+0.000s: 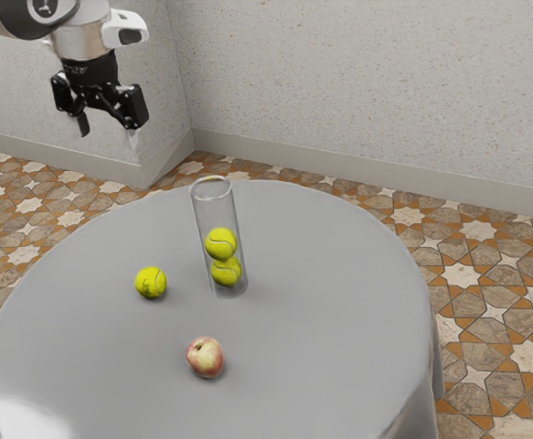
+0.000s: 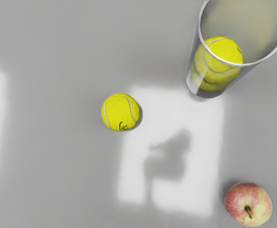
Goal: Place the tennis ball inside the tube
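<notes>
Black and empty, the gripper (image 1: 108, 134) hung at the exterior view's upper left, fingers well apart. On the grey table (image 1: 339, 302), the loose ball (image 1: 150, 283) lay outside the upright tube (image 1: 213, 207), which held two stacked balls (image 1: 220, 244); an apple (image 1: 205, 358) sat near. In the wrist view, the loose ball touched a bright patch (image 2: 200, 190).

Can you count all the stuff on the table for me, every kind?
Round, fuzzy yellow-green tennis balls: 3 (1 loose, 2 in the tall, clear, see-through tube)
Tube: 1
Round red-and-yellow apple: 1
Total: 5
</notes>
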Controlling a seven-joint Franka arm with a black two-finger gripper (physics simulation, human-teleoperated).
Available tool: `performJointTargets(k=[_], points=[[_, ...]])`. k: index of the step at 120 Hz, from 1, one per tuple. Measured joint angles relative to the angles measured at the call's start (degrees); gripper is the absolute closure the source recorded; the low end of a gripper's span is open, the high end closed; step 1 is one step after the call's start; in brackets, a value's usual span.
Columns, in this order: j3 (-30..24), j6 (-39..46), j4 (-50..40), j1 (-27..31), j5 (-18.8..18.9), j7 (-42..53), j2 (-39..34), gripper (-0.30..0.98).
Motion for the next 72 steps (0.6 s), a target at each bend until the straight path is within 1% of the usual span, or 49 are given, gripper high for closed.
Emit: performJointTargets(k=[18,30,38,44,57,72], points=[[0.05,0.85,-0.84,0.54,0.32,-2.24,0.17,0.00],[0.32,2.85,-6.18,3.67,0.25,-3.45,0.28,0.00],[0.35,5.90,-11.82,4.37,0.00,-4.18,0.65,0.00],[0.40,8.67,-16.01,4.66,-1.52,-4.69,0.85,0.00],[0.62,14.83,-23.92,5.46,-6.21,-5.66,2.56,0.00],[0.68,20.72,-26.58,7.31,-10.53,-6.50,7.52,0.00]])
